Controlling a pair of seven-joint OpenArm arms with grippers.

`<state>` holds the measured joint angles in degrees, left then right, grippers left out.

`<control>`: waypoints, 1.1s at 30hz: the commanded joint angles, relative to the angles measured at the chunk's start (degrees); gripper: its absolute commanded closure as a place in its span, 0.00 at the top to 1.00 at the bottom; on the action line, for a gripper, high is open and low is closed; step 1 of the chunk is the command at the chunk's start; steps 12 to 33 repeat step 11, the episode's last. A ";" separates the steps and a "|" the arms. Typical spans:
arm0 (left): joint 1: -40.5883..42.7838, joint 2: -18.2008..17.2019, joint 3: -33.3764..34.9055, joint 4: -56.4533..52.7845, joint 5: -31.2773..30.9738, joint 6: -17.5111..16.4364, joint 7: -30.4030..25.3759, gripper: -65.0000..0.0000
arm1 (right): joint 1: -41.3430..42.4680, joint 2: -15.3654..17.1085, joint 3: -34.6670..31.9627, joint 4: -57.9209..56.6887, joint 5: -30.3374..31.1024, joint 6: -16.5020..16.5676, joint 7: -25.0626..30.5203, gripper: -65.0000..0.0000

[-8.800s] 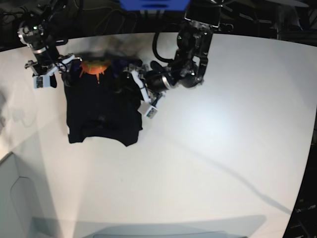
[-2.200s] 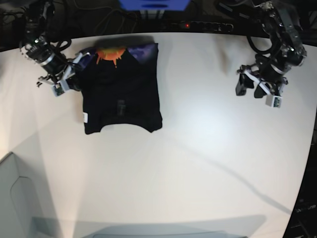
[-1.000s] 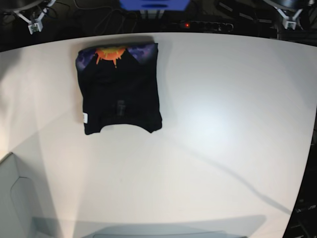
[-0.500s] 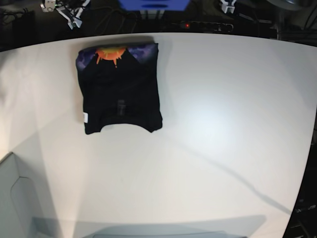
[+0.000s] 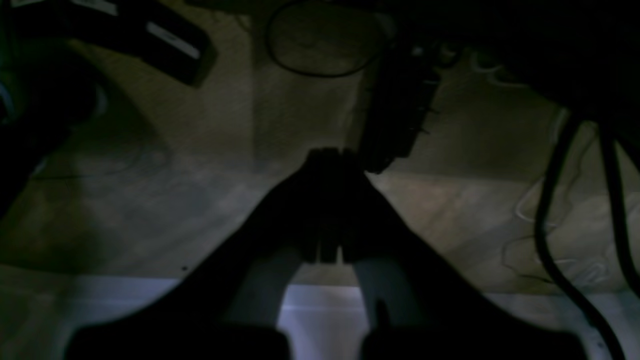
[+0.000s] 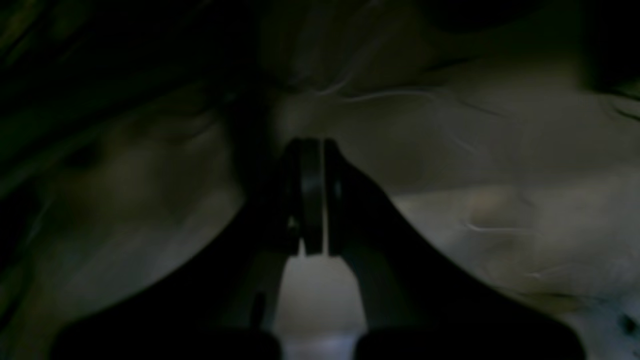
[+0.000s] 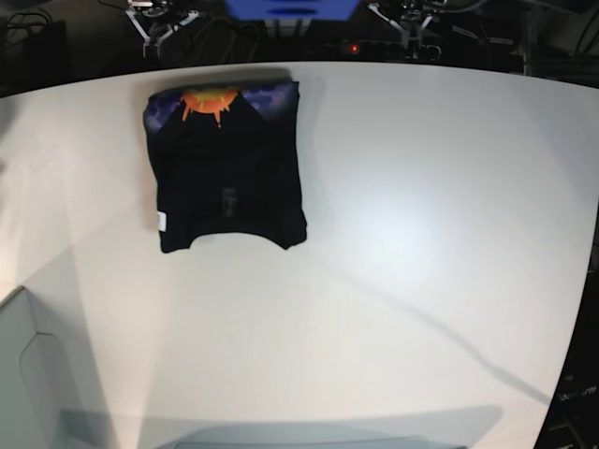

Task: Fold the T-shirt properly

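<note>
The folded T-shirt lies flat at the far left of the white table, while both claws, left gripper and right gripper, are pinched closed on nothing beyond the table's far edge.

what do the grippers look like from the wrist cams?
Dim views. The left gripper and right gripper both show as dark silhouettes: two black fingers widening to a broad base, with paler panels low down. Black cables run beside the left one.
</note>
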<state>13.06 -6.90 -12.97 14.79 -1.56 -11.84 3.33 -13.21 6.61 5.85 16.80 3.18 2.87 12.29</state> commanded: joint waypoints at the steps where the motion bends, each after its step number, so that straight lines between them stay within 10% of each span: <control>1: -0.71 -0.18 0.53 -0.32 0.02 0.45 -0.21 0.00 | -0.55 -0.94 0.00 -0.67 -0.24 -2.83 1.99 0.00; 8: -1.85 -0.18 0.80 -0.94 0.29 0.89 -0.39 0.00 | 0.77 -5.16 -0.09 -1.02 -0.32 -19.80 6.56 0.00; 33: -2.82 -0.09 0.88 -0.85 0.29 0.89 -0.48 0.00 | 0.86 -6.30 -0.18 -1.02 -0.32 -20.68 6.65 0.00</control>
